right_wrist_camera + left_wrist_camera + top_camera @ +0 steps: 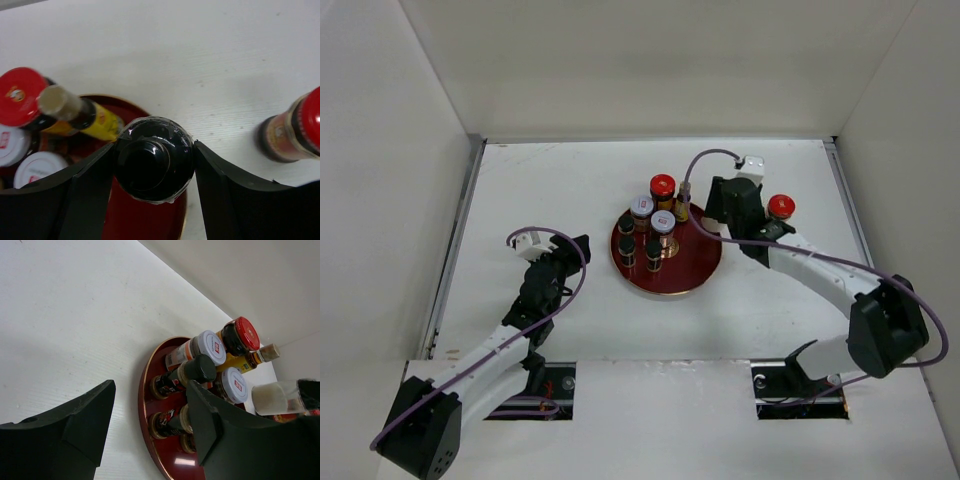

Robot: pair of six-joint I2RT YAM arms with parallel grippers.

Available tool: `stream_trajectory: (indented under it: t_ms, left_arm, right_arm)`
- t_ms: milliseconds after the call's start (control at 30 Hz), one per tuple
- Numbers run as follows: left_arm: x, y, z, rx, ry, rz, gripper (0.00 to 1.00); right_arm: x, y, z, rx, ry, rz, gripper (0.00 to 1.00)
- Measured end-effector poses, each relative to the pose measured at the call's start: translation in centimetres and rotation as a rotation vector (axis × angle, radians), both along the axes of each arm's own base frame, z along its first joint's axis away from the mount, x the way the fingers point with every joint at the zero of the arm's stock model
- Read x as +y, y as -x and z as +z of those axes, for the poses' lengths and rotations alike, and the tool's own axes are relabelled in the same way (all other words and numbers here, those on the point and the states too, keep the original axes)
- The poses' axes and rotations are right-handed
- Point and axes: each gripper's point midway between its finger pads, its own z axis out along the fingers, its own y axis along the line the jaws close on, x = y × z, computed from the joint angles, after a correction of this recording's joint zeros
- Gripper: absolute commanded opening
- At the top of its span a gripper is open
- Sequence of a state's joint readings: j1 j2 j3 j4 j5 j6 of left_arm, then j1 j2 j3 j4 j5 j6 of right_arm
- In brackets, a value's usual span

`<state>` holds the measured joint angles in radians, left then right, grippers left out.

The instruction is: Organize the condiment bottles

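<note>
Right gripper (pixel 716 208) is pinching a black-capped bottle (pixel 154 165) by its cap, with both fingers pressing against the cap's sides (the bottle's body is hidden beneath the cap in the wrist view). It seems to be sitting over the 2 o'clock rim of the round dark-red tray (pixel 698 268); whether its base is touching cannot be told.

Left gripper (pixel 578 250) is hovering at the tray's 9 o'clock, apart from it, jaws partly spread and gripping nothing.

Standing on the tray:
- a red-capped jar (pixel 662 186) at 12 o'clock
- a slim yellowish bottle (pixel 682 203) at 1 o'clock
- two white-lidded jars (pixel 641 207) near the centre
- three small dark bottles (pixel 627 247) from 10 to 7 o'clock

A second red-capped jar (pixel 780 207) is standing on the table (pixel 540 180), off the tray at 2 o'clock, just beyond the right gripper.
</note>
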<state>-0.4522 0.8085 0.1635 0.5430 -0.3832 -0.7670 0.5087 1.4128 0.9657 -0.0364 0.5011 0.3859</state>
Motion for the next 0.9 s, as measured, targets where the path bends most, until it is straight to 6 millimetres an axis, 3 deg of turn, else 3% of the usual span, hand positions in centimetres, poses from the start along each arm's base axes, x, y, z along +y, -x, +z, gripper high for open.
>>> stream_trajectory:
  t_ms: [133,300,400,500,667,800,900]
  left_arm:
    - [0.0,0.0,-0.1,0.003,-0.001,-0.002,0.57]
    - [-0.1,0.0,-0.1,0.004,-0.001,-0.003,0.57]
    - [-0.1,0.0,-0.1,0.004,-0.001,-0.003,0.58]
    - [-0.1,0.0,-0.1,0.004,-0.001,-0.003,0.58]
    - [-0.1,0.0,-0.1,0.004,-0.001,-0.003,0.58]
    - [-0.1,0.0,-0.1,0.004,-0.001,-0.003,0.58]
    - [-0.1,0.0,-0.1,0.004,-0.001,-0.003,0.58]
  right_arm:
    - [3.2,0.9,-0.2,-0.001,-0.02,0.076,0.45]
    - [5.0,0.9,-3.2,0.058,-0.009,0.116,0.52]
    - [5.2,0.6,-4.8,0.088,0.006,0.114,0.6]
    - [5.2,0.6,-5.7,0.103,0.015,0.113,0.76]
    - [5.8,-0.2,-4.3,0.047,-0.025,0.111,0.94]
    - [5.3,0.2,-2.7,0.011,-0.048,0.109,0.96]
    - [3.5,0.9,-0.4,-0.042,-0.079,0.084,0.96]
